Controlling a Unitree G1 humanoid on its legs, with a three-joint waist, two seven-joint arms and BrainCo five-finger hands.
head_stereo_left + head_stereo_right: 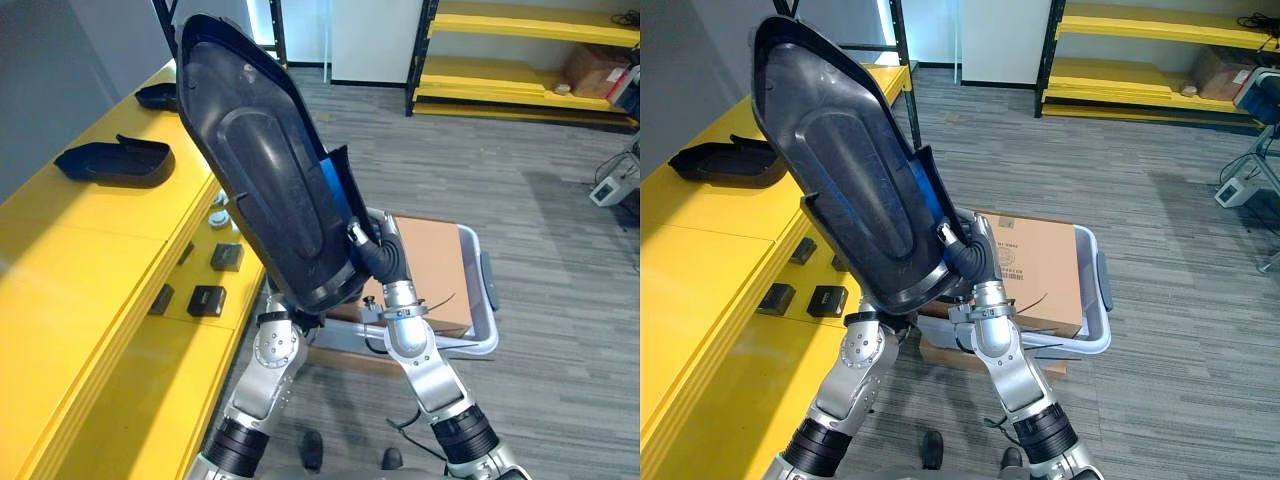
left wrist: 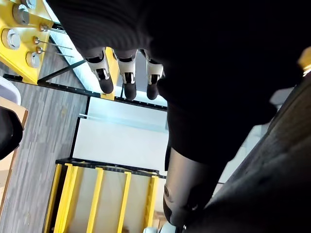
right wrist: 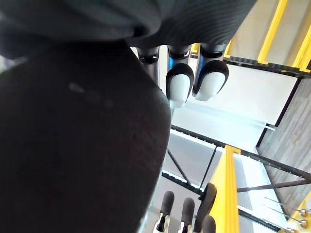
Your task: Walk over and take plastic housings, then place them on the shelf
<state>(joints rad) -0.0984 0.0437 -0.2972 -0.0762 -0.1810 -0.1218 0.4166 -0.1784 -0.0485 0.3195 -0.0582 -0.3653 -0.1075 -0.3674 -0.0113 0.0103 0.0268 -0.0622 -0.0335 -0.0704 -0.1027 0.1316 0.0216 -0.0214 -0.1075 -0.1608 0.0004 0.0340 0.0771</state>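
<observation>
- The large black oval plastic housing (image 1: pixel 260 170) is up in the air in front of the robot. It stands steeply on end, with its upper end leaning over the front edge of the yellow shelf (image 1: pixel 90 250).
- A blue inner face shows along the housing's right rim.
- The right hand (image 1: pixel 378 252) is clasped on the lower right rim of this housing. In the right wrist view its curled fingers (image 3: pixel 177 82) sit right against the dark plastic.
- The left hand (image 2: pixel 127 77) is at the housing's bottom end. The eye views hide it behind the plastic, but its fingers are spread open, so it is not grasping the piece.
- A second black plastic housing (image 1: pixel 115 160) lies flat on the yellow shelf towards its back edge. A third black housing (image 1: pixel 158 96) lies farther along the shelf, near its far end.
- Two small black rectangular blocks (image 1: pixel 227 257) (image 1: pixel 207 300) lie near the shelf's front edge, below the held housing. A few small silver round parts (image 1: pixel 217 215) lie just beyond them.
- On the grey plank floor (image 1: pixel 540 200), past the arms, stands a grey plastic tote (image 1: pixel 487 330) with a brown cardboard box (image 1: pixel 435 265) in it.
- A black-framed rack with yellow boards (image 1: pixel 520 60) stands at the far side of the floor.
</observation>
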